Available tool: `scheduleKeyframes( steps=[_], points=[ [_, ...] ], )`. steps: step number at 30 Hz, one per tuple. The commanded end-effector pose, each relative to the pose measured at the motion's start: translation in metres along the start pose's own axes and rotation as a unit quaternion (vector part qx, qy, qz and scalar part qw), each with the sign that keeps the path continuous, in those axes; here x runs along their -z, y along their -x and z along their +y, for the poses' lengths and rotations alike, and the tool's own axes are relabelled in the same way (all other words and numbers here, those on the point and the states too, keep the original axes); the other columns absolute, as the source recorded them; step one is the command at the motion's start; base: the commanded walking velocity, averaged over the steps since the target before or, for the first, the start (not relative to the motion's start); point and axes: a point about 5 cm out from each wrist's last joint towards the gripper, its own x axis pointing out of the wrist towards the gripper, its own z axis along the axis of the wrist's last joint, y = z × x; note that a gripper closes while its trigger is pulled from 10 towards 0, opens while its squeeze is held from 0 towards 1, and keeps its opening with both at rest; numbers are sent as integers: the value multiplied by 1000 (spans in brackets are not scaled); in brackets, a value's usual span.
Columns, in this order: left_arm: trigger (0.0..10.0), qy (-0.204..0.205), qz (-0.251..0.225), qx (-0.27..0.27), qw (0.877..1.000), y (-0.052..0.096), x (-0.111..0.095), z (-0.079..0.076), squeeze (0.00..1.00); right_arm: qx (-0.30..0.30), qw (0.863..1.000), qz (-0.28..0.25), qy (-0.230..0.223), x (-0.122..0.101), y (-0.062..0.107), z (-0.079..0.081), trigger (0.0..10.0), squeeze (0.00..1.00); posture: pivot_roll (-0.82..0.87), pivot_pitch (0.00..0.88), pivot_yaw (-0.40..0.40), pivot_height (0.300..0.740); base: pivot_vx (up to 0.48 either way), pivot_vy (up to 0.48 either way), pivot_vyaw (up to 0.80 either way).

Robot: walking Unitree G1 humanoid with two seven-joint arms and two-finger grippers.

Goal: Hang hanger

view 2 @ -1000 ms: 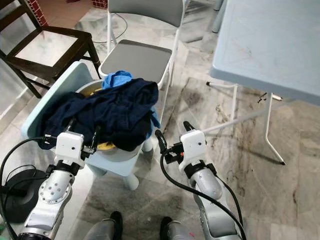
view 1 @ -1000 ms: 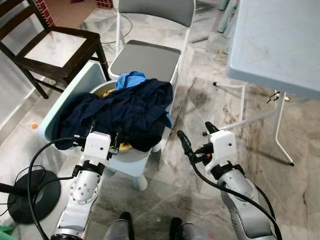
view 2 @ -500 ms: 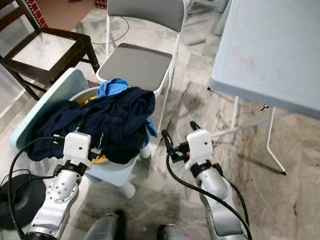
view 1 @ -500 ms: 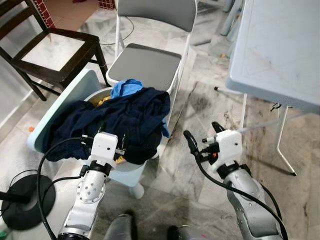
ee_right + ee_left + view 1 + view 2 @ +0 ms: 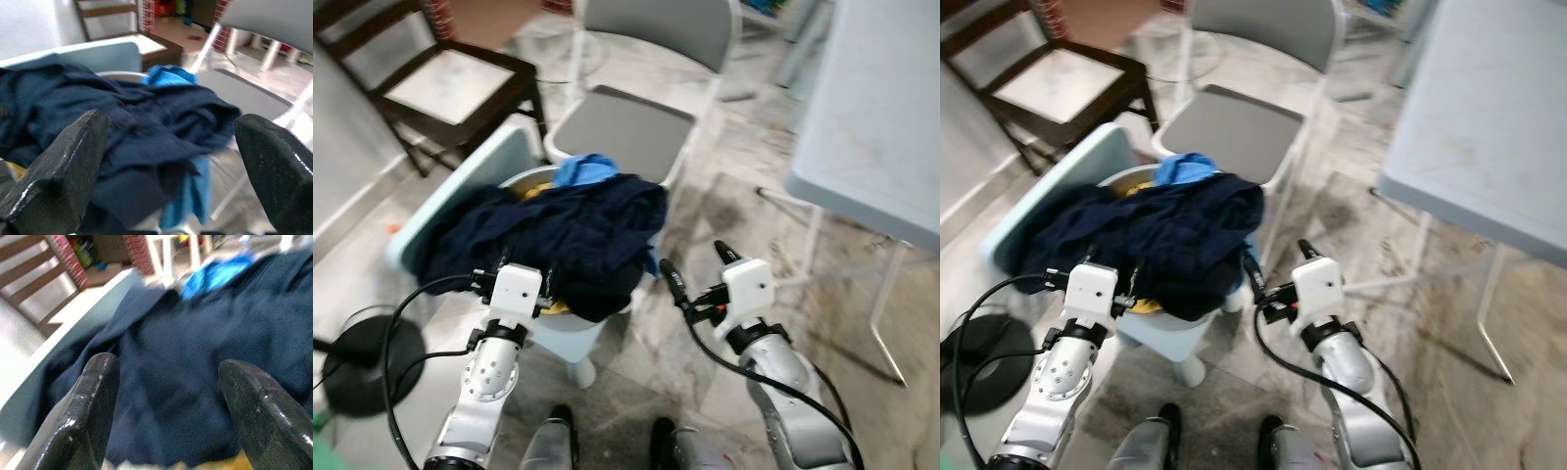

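Note:
A heap of navy clothing [image 5: 558, 235] with a bright blue cloth [image 5: 587, 168] on top fills a pale round basket [image 5: 524, 181] just in front of me. My left gripper [image 5: 522, 269] is open at the near edge of the heap, its fingers [image 5: 93, 416] spread over the navy fabric [image 5: 176, 347]. To the right of the basket my right gripper [image 5: 695, 266] hangs open and empty above the floor, facing the heap [image 5: 112, 132] and the blue cloth [image 5: 168, 76]. I see no hanger.
The basket stands on a light blue stool [image 5: 460, 186]. Behind it is a grey chair [image 5: 631, 117], and at the far left a dark wooden chair [image 5: 450, 83]. A pale blue folding table [image 5: 881, 108] stands on the right. A black round base [image 5: 362, 362] with a cable lies at the left.
The whole picture has shifted and blurred, so the camera has moved. Both grippers stay open and hold about the same places beside the basket.

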Motion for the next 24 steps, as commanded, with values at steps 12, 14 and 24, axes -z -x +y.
scheduleKeyframes(
  steps=[12, 14, 24],
  points=[
    [10000, -28, -9, 70, 997, -11, -1, -7, 0, 74, 996, 7, -59, 12, 6, -19, 10000, 0, 108, 211, -43, 740, 0, 0, 0],
    [10000, -32, -11, 70, 997, -13, -2, -6, 0, 94, 993, 8, -76, 15, 4, -25, 10000, 0, 126, 190, -38, 740, 0, 0, 0],
    [10000, -46, -14, 91, 995, -23, -6, -4, 0, 97, 992, 5, -82, 19, -11, -28, 10000, 0, 181, 143, -28, 740, 0, 0, 0]
  ],
)
